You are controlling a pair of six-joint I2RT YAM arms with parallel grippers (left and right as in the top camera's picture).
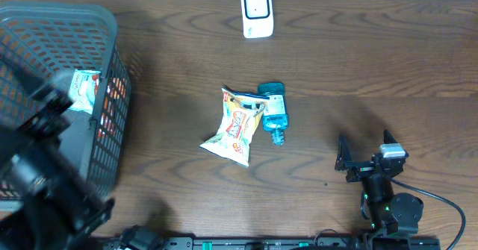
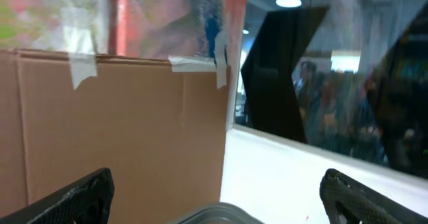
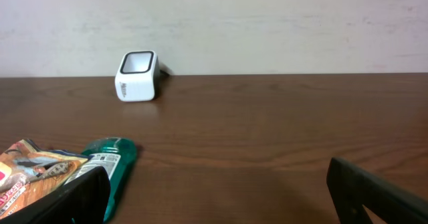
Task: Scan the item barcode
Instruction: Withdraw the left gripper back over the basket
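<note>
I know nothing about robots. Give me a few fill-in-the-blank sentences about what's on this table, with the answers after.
The scanner is ___ in colour.
The bottle beside the bag is not standing but ___.
Seen from overhead, the basket is on the picture's ___ side.
The right hand is open and holds ___.
Missing words: white; lying; left; nothing.
</note>
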